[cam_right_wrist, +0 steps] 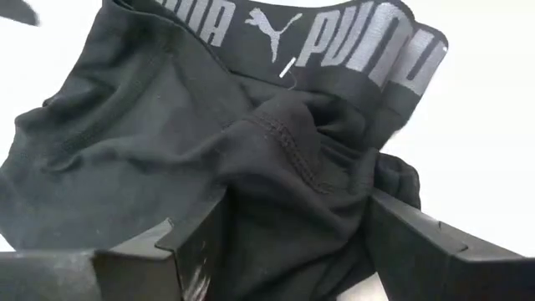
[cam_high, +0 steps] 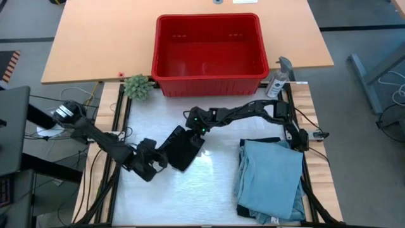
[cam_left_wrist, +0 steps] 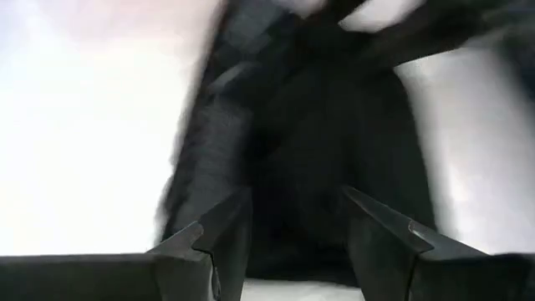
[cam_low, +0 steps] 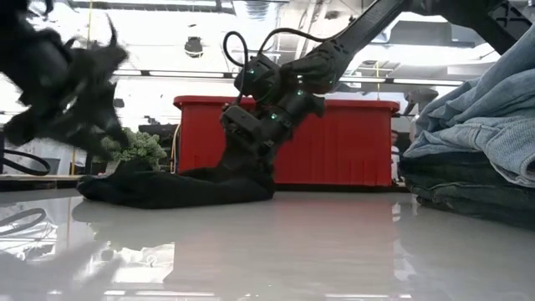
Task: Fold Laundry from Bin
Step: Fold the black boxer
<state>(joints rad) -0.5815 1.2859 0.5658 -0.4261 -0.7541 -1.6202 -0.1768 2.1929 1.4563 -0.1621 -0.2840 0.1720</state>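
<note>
A small black garment [cam_high: 185,151] [cam_low: 175,188] lies bunched on the white table top, its grey lettered waistband [cam_right_wrist: 334,42] just beyond my right gripper's fingers. My right gripper [cam_high: 195,121] [cam_right_wrist: 297,201] is open at the garment's far end, its fingers slanting down on either side of a raised fold [cam_right_wrist: 292,134]. My left gripper [cam_high: 155,163] [cam_left_wrist: 294,201] is open just off the garment's near-left edge, with the dark cloth [cam_left_wrist: 334,125] ahead of its fingers. The red bin [cam_high: 209,18] [cam_low: 334,142] stands beyond the table's far edge, nothing showing inside. My right gripper's open fingers [cam_right_wrist: 201,230] come at the black garment slanting down from the far side, astride a bunched fold [cam_right_wrist: 292,134] at its far end. The garment lies on the table. Whether the fingertips touch the cloth, I cannot tell.
A folded stack of light blue garments [cam_high: 272,180] [cam_low: 476,142] sits at the table's right. A small green plant [cam_high: 137,87] and a spray bottle [cam_high: 278,82] stand at the far edge beside the bin. Bare white surface lies at the near middle.
</note>
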